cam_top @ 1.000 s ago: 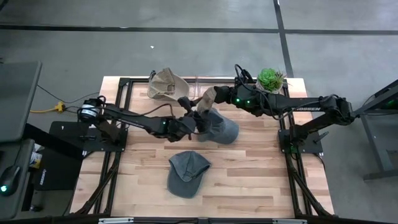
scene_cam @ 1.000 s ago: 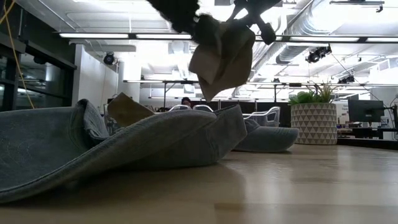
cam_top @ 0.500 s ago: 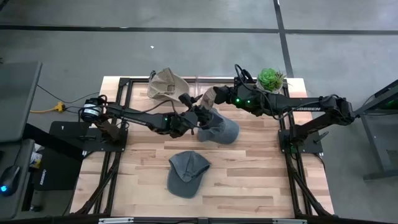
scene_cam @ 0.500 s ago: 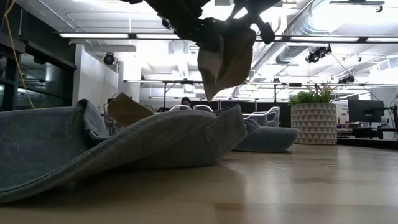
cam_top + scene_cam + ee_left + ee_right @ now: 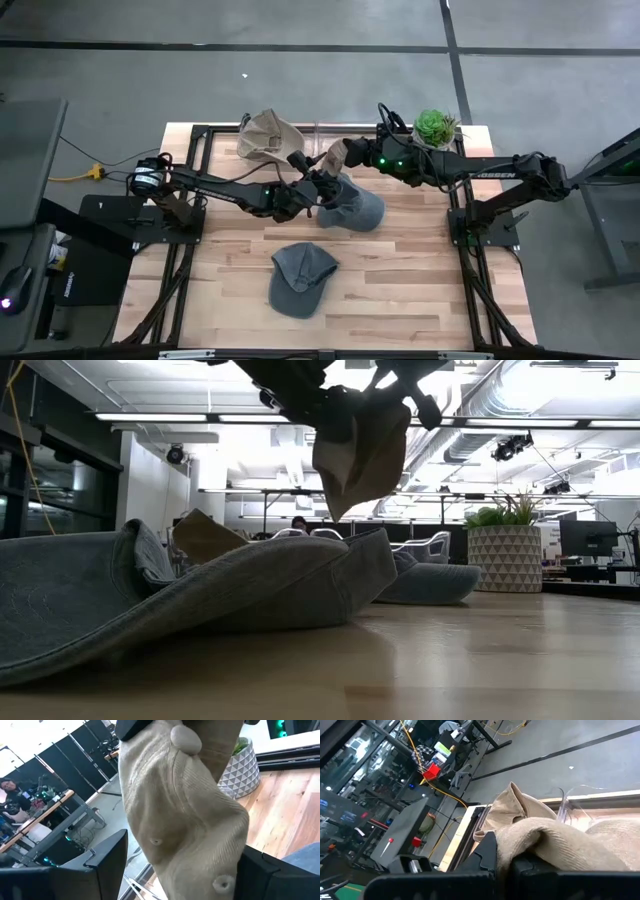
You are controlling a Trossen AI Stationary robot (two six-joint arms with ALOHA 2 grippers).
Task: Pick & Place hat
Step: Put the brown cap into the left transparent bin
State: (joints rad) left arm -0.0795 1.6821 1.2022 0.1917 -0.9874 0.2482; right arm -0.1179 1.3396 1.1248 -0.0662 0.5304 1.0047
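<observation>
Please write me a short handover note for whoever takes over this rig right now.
Right gripper: shut on the beige hat, held in the air above the table.
Left gripper: open, fingers on either side of that hanging hat, not gripping.
A second beige hat lies at the far edge; two grey hats, one mid-table, one nearer the front.
Done: hat lifted.
Left: hand over or place it.

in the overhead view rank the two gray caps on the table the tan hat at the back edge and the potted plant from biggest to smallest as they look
1. Front gray cap and the gray cap by the grippers: look about alike, and the arms partly cover the second, so no ranking between them.
2. Tan hat at the back edge.
3. Potted plant, smallest.
</observation>
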